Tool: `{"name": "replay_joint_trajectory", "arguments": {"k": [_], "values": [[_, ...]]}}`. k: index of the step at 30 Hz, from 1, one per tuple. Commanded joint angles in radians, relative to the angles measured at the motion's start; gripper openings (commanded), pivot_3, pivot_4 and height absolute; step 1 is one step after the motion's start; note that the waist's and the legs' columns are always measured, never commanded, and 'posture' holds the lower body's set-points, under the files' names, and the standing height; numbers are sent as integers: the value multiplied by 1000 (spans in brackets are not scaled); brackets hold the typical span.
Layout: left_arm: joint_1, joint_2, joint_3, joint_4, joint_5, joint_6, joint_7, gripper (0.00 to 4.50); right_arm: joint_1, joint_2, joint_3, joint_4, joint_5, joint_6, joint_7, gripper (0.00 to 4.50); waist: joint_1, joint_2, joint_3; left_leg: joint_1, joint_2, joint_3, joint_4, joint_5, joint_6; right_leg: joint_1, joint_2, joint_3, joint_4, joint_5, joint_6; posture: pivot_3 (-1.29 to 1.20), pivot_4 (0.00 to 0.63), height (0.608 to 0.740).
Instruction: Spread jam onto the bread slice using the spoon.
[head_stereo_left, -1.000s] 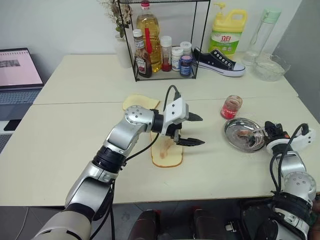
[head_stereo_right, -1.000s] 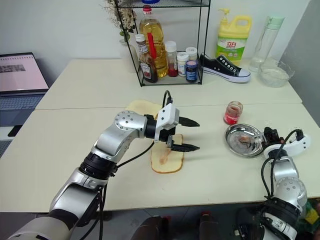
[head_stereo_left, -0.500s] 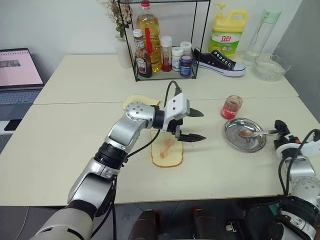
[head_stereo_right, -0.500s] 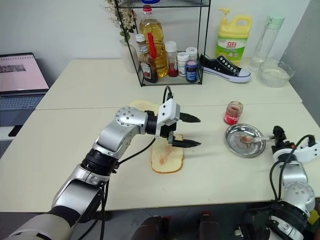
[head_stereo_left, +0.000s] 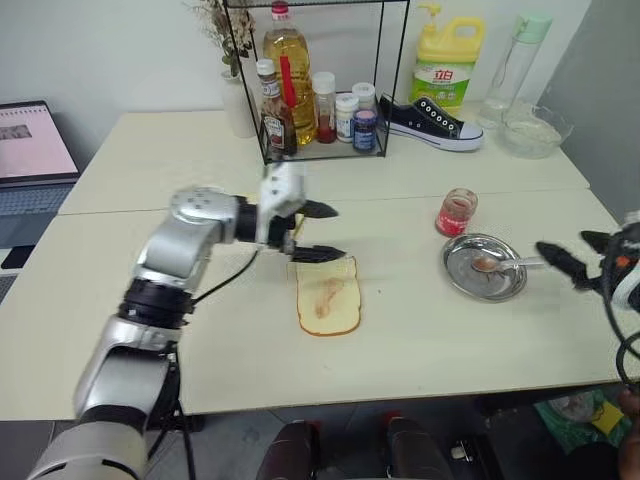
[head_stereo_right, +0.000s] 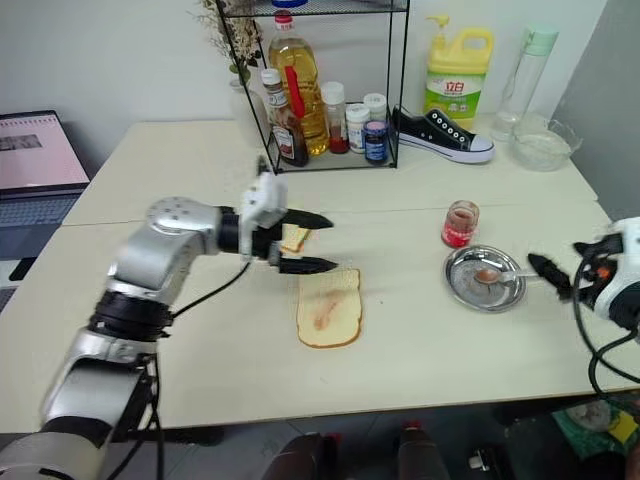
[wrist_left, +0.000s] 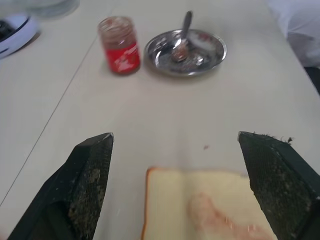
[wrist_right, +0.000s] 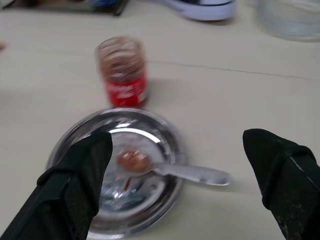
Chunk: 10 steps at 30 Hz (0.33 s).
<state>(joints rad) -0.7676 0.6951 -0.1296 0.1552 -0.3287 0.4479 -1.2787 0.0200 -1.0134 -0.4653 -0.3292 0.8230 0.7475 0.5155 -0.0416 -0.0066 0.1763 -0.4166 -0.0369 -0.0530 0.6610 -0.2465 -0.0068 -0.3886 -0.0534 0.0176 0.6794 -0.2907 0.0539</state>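
While the spoon (head_stereo_left: 497, 264) lies in the steel dish (head_stereo_left: 485, 284), the right end effector (head_stereo_left: 567, 258) hangs just beside it — released. The left end effector (head_stereo_left: 318, 231), also released and empty, hovers just past the bread slice (head_stereo_left: 327, 302) — not touching.

The left arm (head_stereo_right: 150, 275) has silver-grey metal shells w/ black joint rings and a round silver elbow cap. A thin black cable loops under it. White wrist block, then two black pointed fingers (head_stereo_right: 308, 265), rough-textured.

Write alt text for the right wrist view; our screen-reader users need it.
The spoon lies in a round steel dish, bowl smeared red, handle over the rim. The open right gripper faces it, empty. The jam jar stands just beyond the dish.
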Motion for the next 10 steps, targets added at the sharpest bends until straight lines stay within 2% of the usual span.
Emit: {"name": "replay_joint_trajectory", "arguments": {"k": [1,5,8,10], "values": [[89,133,115,-135,-69,125,-12,4145,-51,-74,12,-130,93,49,156,4467,-1,-1,0,0,0,0,0,0,0,0,0,0,0,0,0,0,150,740],[277,261,256,-297,-152,274,24,4145,-173,-75,89,-160,145,96,187,4467,10,-5,3,0,1,-2,1,0,0,1,-1,-1,0,0,0,0,150,740],[432,298,346,-400,-172,306,68,4145,-216,-49,142,-165,134,103,193,4467,24,-7,4,0,0,-4,1,0,0,2,-4,0,-1,0,0,0,150,740],[485,286,388,-449,-184,315,114,4145,-233,-27,181,-159,107,94,191,4467,31,-8,5,0,-1,-4,1,0,0,2,-8,-1,-2,0,0,0,150,740]]}}
